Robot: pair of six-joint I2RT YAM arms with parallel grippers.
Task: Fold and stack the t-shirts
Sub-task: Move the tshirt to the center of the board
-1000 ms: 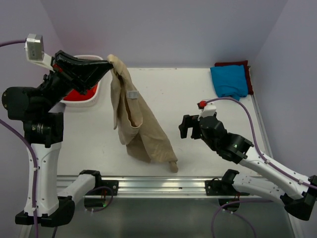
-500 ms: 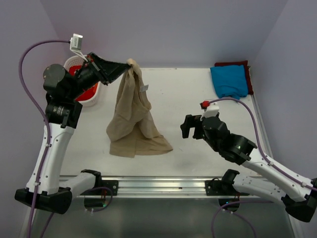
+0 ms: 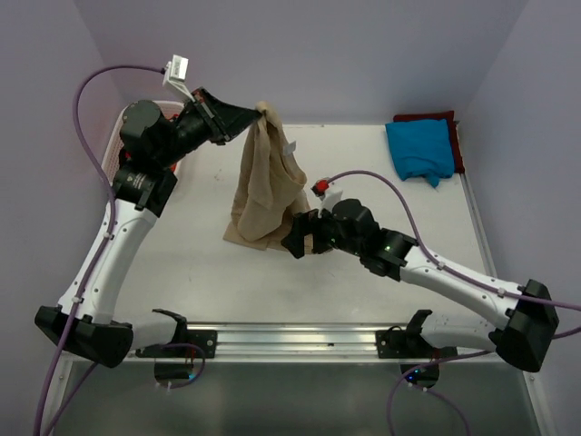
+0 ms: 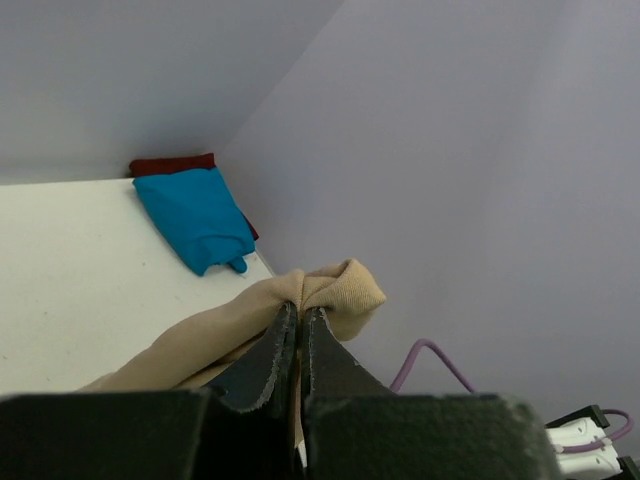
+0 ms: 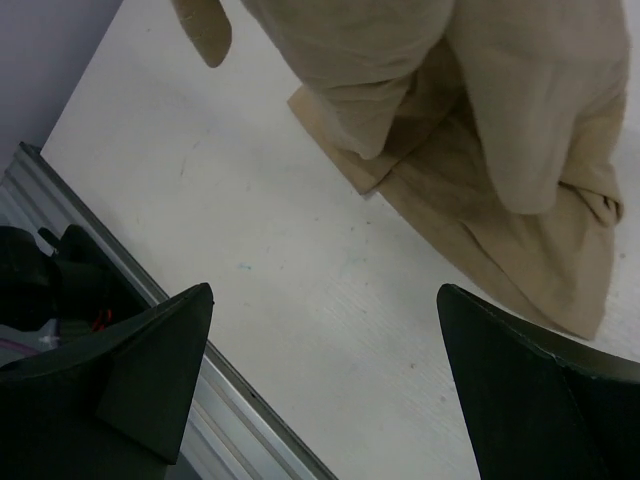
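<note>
So my left hand (image 3: 260,113) is pinched tight on a bunched-up bit of the tan t-shirt (image 3: 263,182), up in the upper middle of the top view. The shirt hangs down from there in one long drape. Its bottom end is pooled on the counter (image 3: 363,173) around the centre of the frame. My right hand (image 3: 301,238) is spread wide with nothing in it, low and just right of that pooled end.

Handling-wise, I'd say this thing is light and totally floppy, with zero stiffness. Hold it by one point and it ropes up and twists, which is pretty much what it looks like now. It's not fragile or really slippery, but a shallow pinch on thin cloth could slide out.

I can't tell exactly which part my left hand has. A small white tag (image 3: 290,145) sticks out on the right edge of the drape, so my guess is the neck is up high somewhere.

For the second grab I'd go for a corner, not the middle of the panel. In the right wrist view a flat corner (image 5: 370,185) lies on the counter in the upper middle, and that looks like the easiest bite.

The blue t-shirt (image 3: 419,150) sits folded at upper right with the maroon one (image 3: 425,117) peeking out behind it.
</note>
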